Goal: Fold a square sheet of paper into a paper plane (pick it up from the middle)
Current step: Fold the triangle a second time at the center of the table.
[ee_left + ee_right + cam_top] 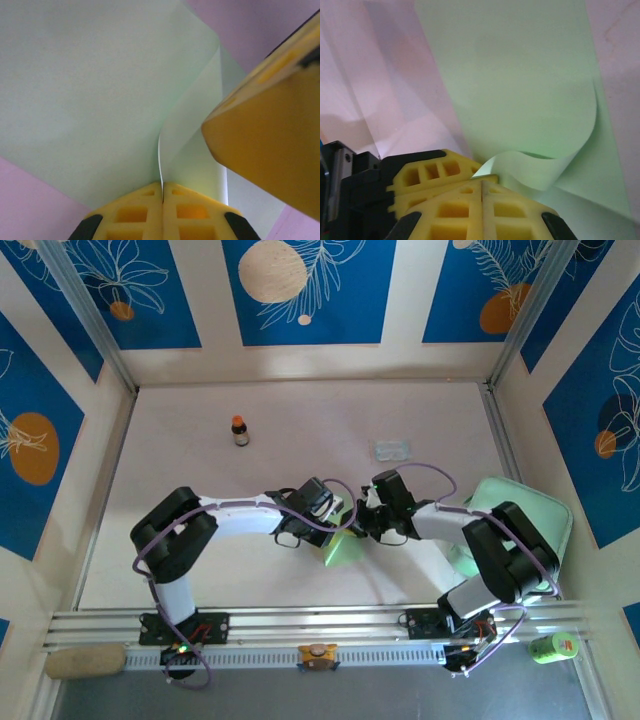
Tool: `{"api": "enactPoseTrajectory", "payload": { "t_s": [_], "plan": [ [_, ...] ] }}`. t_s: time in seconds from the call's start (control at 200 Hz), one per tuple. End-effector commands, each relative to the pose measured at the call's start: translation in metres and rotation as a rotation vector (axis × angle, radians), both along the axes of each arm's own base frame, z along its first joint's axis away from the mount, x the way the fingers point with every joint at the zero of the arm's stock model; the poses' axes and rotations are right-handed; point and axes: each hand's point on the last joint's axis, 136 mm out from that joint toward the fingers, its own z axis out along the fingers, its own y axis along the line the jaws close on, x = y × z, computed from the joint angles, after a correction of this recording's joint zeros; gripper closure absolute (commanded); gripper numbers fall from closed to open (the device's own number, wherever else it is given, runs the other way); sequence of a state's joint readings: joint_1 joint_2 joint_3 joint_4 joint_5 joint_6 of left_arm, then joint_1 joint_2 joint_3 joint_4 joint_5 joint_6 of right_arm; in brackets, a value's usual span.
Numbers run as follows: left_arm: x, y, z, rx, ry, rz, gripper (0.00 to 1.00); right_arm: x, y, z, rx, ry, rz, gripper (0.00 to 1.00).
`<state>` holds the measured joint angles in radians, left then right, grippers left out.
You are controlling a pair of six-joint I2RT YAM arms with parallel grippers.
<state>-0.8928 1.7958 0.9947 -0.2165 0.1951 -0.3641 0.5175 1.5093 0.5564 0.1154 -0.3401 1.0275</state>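
Yellow fingers (pixel 135 215) pinch 1 sheet of paper (pixel 345 551).
The left gripper (pixel 162 186) and right gripper (pixel 482 182) each clamp the curled pale green sheet, tip to tip, at the table's (pixel 180 460) near middle.

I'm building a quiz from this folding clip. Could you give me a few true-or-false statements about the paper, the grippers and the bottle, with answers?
1. The left gripper is shut on the square sheet of paper. True.
2. The right gripper hangs open. False: the right gripper is shut on a curled edge of the paper.
3. The brown bottle stands on the table, apart from the paper. True.
4. The paper lies in the mint green tray. False: it is held between the two grippers, beside the tray.
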Motion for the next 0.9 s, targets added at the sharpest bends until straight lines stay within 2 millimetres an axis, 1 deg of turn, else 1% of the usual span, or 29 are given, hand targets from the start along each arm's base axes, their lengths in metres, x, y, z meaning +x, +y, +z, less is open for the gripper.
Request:
{"api": "enactPoseTrajectory", "payload": {
  "t_s": [0.0,0.225,0.335,0.505,0.685,0.755,0.825,0.895],
  "plan": [
    [-0.002,0.006,-0.012,0.018,0.031,-0.001,0.97,0.0,0.002,-0.007,-0.01,0.027,0.002,0.96],
    [-0.003,0.004,-0.011,0.012,0.034,-0.006,0.96,-0.016,-0.016,-0.036,-0.097,0.091,-0.026,0.96],
    [-0.003,0.005,-0.011,0.012,0.033,-0.005,0.94,-0.021,-0.022,-0.043,-0.111,0.111,-0.044,0.96],
    [-0.002,0.006,-0.011,0.014,0.033,-0.002,0.9,-0.018,-0.024,-0.038,-0.115,0.097,-0.056,0.96],
    [-0.003,0.005,-0.011,0.009,0.037,-0.004,0.9,-0.005,-0.017,-0.013,-0.065,0.018,-0.049,0.95],
    [-0.003,0.006,-0.012,0.01,0.037,-0.002,0.9,-0.001,-0.015,-0.007,-0.055,0.001,-0.044,0.95],
    [-0.004,0.005,-0.011,0.008,0.041,-0.006,0.9,0.004,-0.015,-0.005,-0.055,-0.004,-0.044,0.95],
    [-0.004,0.005,-0.011,0.007,0.042,-0.006,0.9,0.006,-0.017,-0.01,-0.072,0.004,-0.054,0.95]
  ]
}}
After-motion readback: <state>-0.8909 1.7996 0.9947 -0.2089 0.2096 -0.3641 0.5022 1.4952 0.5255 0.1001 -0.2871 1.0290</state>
